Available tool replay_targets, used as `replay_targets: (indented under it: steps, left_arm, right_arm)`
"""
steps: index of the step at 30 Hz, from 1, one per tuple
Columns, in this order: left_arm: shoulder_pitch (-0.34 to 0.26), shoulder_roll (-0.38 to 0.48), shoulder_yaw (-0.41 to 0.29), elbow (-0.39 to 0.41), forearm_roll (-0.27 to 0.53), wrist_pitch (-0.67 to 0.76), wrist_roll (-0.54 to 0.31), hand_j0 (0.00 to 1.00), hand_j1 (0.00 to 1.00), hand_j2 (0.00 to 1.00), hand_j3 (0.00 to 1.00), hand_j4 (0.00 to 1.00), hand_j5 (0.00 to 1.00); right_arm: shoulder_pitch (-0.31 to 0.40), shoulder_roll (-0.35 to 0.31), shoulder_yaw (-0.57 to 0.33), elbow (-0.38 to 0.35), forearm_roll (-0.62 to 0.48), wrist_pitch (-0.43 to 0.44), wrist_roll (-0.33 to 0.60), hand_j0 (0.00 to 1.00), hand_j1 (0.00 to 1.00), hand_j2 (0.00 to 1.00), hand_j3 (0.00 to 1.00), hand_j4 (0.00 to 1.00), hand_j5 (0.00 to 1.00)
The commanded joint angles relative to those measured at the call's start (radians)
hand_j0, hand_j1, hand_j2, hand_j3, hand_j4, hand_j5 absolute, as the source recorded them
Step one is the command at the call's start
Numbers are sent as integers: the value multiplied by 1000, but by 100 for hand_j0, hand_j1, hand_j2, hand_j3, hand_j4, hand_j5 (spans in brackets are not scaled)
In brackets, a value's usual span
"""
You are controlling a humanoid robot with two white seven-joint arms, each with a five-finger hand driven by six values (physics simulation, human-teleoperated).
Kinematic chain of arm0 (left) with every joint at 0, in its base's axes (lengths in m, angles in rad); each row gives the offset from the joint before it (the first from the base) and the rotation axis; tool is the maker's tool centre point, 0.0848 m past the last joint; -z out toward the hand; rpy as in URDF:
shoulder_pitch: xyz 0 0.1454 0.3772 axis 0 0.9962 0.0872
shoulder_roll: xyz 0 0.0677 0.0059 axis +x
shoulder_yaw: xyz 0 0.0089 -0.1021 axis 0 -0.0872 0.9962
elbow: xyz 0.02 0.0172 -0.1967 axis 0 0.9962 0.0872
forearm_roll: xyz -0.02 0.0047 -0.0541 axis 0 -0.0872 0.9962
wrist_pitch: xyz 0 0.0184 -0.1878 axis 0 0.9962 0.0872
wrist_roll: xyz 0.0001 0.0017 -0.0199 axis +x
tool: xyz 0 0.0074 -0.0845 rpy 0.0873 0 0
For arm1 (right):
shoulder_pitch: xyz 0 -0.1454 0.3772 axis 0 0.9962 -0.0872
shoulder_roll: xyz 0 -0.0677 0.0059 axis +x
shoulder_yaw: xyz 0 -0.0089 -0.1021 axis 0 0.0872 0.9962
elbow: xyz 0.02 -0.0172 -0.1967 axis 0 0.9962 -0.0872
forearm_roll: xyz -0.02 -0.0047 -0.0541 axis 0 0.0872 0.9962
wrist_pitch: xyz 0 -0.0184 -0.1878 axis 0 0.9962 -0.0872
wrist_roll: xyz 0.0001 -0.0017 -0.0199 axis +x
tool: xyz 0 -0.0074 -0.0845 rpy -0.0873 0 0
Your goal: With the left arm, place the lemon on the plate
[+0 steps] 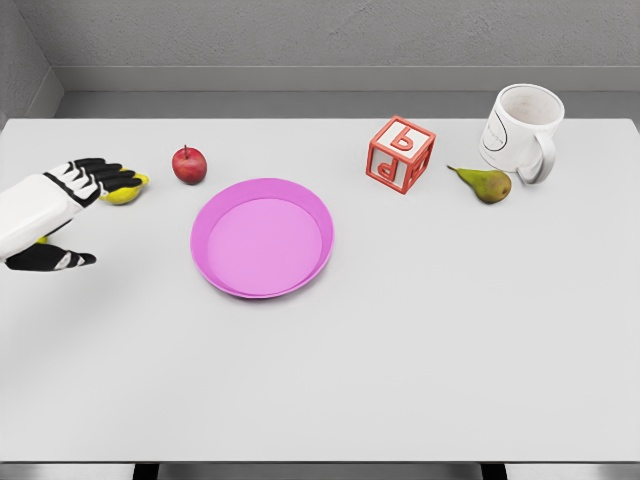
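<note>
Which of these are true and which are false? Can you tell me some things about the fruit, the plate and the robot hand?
1. The pink plate holds nothing. True.
2. The left hand is at the lemon. True.
3. The red apple sits on the plate. False: it rests on the table, beyond the plate's far left rim.
4. The pear lies beside the white mug. True.
5. The letter block is blue. False: it is red and white.
</note>
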Motion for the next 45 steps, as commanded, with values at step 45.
replay_targets:
  steps: [45]
  left_arm:
    - [-357, -66, -410, 48, -71, 831, -135, 100, 100, 100, 100, 100, 100]
  right_arm:
    - [0, 0, 1, -1, 1, 0, -3, 100, 100, 100, 100, 100, 100]
